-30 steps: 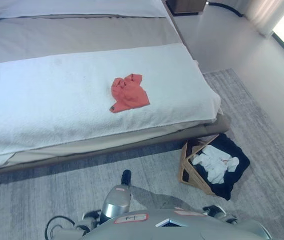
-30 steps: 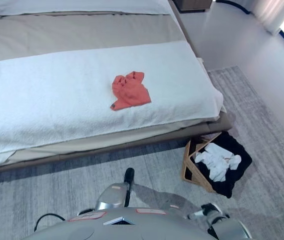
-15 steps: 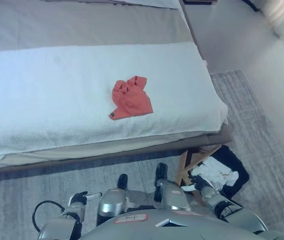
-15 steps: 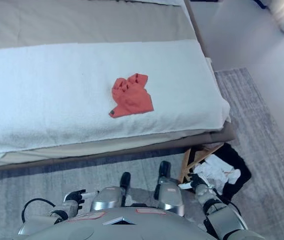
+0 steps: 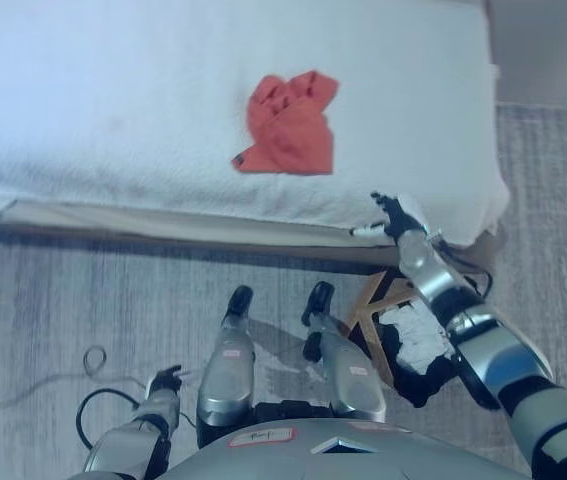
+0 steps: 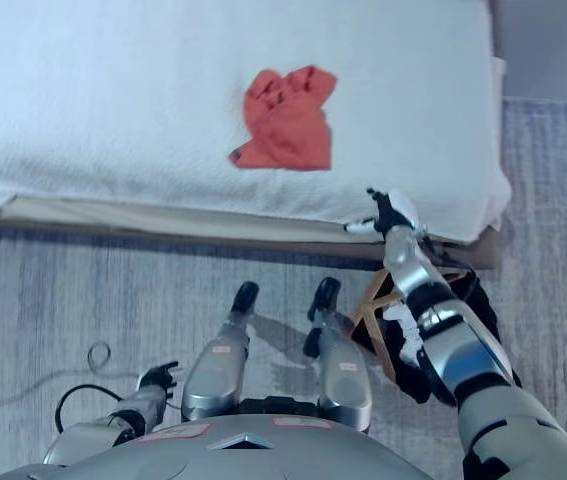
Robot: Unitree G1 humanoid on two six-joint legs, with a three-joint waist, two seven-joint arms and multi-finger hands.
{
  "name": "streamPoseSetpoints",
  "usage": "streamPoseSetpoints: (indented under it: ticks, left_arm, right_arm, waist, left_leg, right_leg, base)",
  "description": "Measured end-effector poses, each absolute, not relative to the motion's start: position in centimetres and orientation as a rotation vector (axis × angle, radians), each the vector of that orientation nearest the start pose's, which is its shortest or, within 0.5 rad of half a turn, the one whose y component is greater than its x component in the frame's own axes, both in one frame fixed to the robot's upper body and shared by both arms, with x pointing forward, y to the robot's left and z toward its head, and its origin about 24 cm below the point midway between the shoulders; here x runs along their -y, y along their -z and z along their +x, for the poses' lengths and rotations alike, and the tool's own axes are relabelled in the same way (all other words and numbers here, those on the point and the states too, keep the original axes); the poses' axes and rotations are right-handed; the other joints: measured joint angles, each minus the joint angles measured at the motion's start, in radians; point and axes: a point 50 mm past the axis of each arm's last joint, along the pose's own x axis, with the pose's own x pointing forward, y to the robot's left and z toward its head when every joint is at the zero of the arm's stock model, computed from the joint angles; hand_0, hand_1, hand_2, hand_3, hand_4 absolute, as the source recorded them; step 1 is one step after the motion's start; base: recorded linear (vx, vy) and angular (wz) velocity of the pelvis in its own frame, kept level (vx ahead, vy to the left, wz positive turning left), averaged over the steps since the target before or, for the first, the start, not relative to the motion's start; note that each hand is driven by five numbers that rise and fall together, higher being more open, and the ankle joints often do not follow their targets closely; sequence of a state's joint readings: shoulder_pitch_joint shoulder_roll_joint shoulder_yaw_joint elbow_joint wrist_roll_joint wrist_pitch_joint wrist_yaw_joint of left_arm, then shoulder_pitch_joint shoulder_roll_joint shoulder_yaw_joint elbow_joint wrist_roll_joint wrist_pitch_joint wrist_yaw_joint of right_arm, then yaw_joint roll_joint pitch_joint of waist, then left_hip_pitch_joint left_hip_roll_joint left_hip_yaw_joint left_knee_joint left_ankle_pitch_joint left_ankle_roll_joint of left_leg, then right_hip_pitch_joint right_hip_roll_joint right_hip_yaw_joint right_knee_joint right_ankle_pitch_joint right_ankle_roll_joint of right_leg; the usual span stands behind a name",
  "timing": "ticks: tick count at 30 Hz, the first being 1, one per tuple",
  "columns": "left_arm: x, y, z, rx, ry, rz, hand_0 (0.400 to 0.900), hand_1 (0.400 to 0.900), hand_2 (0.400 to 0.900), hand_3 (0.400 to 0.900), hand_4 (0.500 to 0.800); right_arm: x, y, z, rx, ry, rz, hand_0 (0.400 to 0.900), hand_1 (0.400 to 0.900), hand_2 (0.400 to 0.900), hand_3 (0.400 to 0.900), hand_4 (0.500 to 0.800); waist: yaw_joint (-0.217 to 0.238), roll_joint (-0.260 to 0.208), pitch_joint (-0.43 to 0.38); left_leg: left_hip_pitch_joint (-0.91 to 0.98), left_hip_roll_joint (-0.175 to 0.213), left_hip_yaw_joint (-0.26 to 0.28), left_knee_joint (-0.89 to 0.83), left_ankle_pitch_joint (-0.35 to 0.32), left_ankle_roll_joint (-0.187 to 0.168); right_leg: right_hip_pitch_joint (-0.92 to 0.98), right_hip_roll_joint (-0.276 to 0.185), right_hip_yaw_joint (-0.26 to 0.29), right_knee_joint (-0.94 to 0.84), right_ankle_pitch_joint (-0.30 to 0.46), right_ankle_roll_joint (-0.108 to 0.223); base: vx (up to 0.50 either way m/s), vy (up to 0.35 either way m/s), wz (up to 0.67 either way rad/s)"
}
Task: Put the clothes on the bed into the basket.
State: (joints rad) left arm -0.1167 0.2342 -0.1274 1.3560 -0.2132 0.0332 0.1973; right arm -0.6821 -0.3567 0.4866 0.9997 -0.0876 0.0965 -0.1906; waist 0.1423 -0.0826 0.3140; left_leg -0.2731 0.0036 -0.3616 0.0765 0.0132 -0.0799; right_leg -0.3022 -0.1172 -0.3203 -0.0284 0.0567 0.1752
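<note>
A crumpled red-orange garment (image 5: 289, 124) lies on the white blanket of the bed (image 5: 113, 110), near its front edge. My right hand (image 5: 393, 214) is raised at the bed's front edge, to the right of and below the garment, fingers spread and empty. The basket (image 5: 383, 310), wooden-framed with a dark liner, stands on the rug by the bed's corner, partly hidden by my right arm, with white clothes (image 5: 418, 338) in it. My left hand (image 5: 166, 380) hangs low at the lower left, near the floor; its fingers are too small to read.
A grey rug (image 5: 53, 300) covers the floor in front of the bed. The bed's beige base edge (image 5: 163, 222) runs along below the blanket. Bare floor shows to the right of the bed (image 5: 548, 60).
The view has tipped down and come closer to the bed. My right arm has reached forward from beside the basket to the bed's front edge. The garment lies as before.
</note>
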Motion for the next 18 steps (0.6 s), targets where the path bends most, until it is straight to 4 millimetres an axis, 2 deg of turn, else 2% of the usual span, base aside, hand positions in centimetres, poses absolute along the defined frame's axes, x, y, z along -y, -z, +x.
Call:
streamPoseSetpoints:
  ticks: [2,3,4,5,6,7,8,10,12,16,18]
  left_arm:
    - [-24.3,15.8,10.5,-1.255,-0.343,0.232,0.900,0.900,0.900,0.900,0.800]
    - [-24.1,15.8,10.7,-1.250,-0.343,0.228,0.900,0.900,0.900,0.900,0.800]
    - [-24.1,15.6,11.4,-1.228,-0.343,0.230,0.900,0.900,0.900,0.900,0.800]
    - [-24.5,15.3,12.1,-1.203,-0.354,0.232,0.900,0.900,0.900,0.900,0.800]
    - [-24.5,15.1,12.8,-1.180,-0.352,0.236,0.900,0.900,0.900,0.900,0.800]
    - [-24.3,15.1,12.9,-1.179,-0.344,0.241,0.900,0.900,0.900,0.900,0.800]
    - [-24.1,15.3,12.4,-1.194,-0.338,0.240,0.900,0.900,0.900,0.900,0.800]
    - [-24.1,15.4,12.0,-1.207,-0.344,0.236,0.900,0.900,0.900,0.900,0.800]
    - [-24.3,15.1,12.6,-1.179,-0.351,0.239,0.900,0.900,0.900,0.900,0.800]
    - [-24.4,14.9,13.3,-1.154,-0.364,0.236,0.900,0.900,0.900,0.900,0.800]
    - [-24.4,14.8,13.4,-1.152,-0.369,0.230,0.900,0.900,0.900,0.900,0.800]
  right_arm:
    - [17.7,-3.0,36.3,-0.311,-0.048,-0.840,0.900,0.900,0.900,0.900,0.800]
    - [17.1,-4.2,37.1,-0.273,-0.051,-0.852,0.900,0.900,0.900,0.900,0.800]
    - [16.9,-5.2,37.8,-0.257,-0.037,-0.857,0.900,0.900,0.900,0.900,0.800]
    - [17.1,-5.6,38.1,-0.263,-0.022,-0.854,0.900,0.900,0.900,0.900,0.800]
    - [17.2,-6.3,38.6,-0.260,-0.002,-0.858,0.900,0.900,0.900,0.900,0.800]
    - [17.2,-6.7,38.8,-0.257,0.008,-0.859,0.900,0.900,0.900,0.900,0.800]
    - [16.2,-7.6,39.3,-0.227,-0.002,-0.853,0.900,0.900,0.900,0.900,0.800]
    - [14.9,-8.5,39.8,-0.199,-0.016,-0.846,0.900,0.900,0.900,0.900,0.800]
    - [14.6,-8.9,40.1,-0.195,-0.012,-0.842,0.900,0.900,0.900,0.900,0.800]
    - [15.0,-9.9,40.6,-0.210,0.020,-0.842,0.900,0.900,0.900,0.900,0.800]
    - [15.2,-11.6,41.3,-0.184,0.068,-0.838,0.900,0.900,0.900,0.900,0.800]
  waist:
    - [0.020,0.007,0.010]
    - [0.032,0.019,0.019]
    - [0.038,0.031,0.028]
    - [0.032,0.019,0.030]
    - [0.045,0.015,0.040]
    - [0.052,0.014,0.044]
    - [0.084,0.020,0.046]
    - [0.096,0.025,0.048]
    - [0.099,0.025,0.049]
    - [0.143,0.027,0.051]
    - [0.143,0.036,0.057]
  left_leg:
    - [-0.015,-0.003,-0.007,0.017,-0.001,0.001]
    - [-0.017,0.016,-0.024,0.009,-0.002,0.002]
    - [-0.019,0.025,-0.033,-0.008,-0.002,0.001]
    - [-0.020,0.001,-0.048,-0.023,-0.002,-0.005]
    - [-0.029,-0.015,-0.053,-0.001,0.004,-0.014]
    - [-0.034,-0.022,-0.052,0.023,0.004,-0.016]
    - [-0.035,-0.024,-0.053,0.041,0.001,-0.013]
    - [-0.036,-0.018,-0.057,0.037,0.001,-0.013]
    - [-0.035,-0.039,-0.072,0.035,0.003,-0.013]
    - [-0.047,-0.064,-0.092,0.058,0.015,-0.022]
    - [-0.062,-0.082,-0.120,0.070,0.017,-0.024]
  right_leg:
    - [0.003,0.000,-0.010,0.001,-0.003,0.005]
    - [0.000,0.007,-0.021,0.013,-0.013,0.019]
    - [-0.025,0.010,-0.021,0.089,-0.004,-0.006]
    - [-0.019,-0.013,-0.020,0.090,-0.026,0.002]
    - [-0.018,-0.024,-0.022,0.089,-0.023,-0.003]
    - [-0.017,-0.026,-0.021,0.088,-0.023,-0.003]
    - [-0.008,-0.018,-0.021,0.072,-0.023,-0.003]
    - [0.007,-0.017,-0.031,0.057,-0.022,-0.003]
    - [0.024,-0.035,-0.048,0.058,-0.018,-0.009]
    - [0.026,-0.049,-0.057,0.068,0.016,-0.056]
    - [0.023,-0.056,-0.070,0.073,0.060,-0.106]
  base:
    - [0.02,-0.021,0.35]
    - [0.02,-0.015,0.32]
    - [0.02,-0.009,0.31]
    - [0.01,-0.004,0.28]
    - [0.00,0.004,0.25]
    - [0.01,-0.003,0.21]
    - [0.01,0.002,0.21]
    - [0.00,0.010,0.22]
    - [-0.01,0.004,0.29]
    - [-0.03,0.005,0.29]
    - [0.00,0.019,0.19]
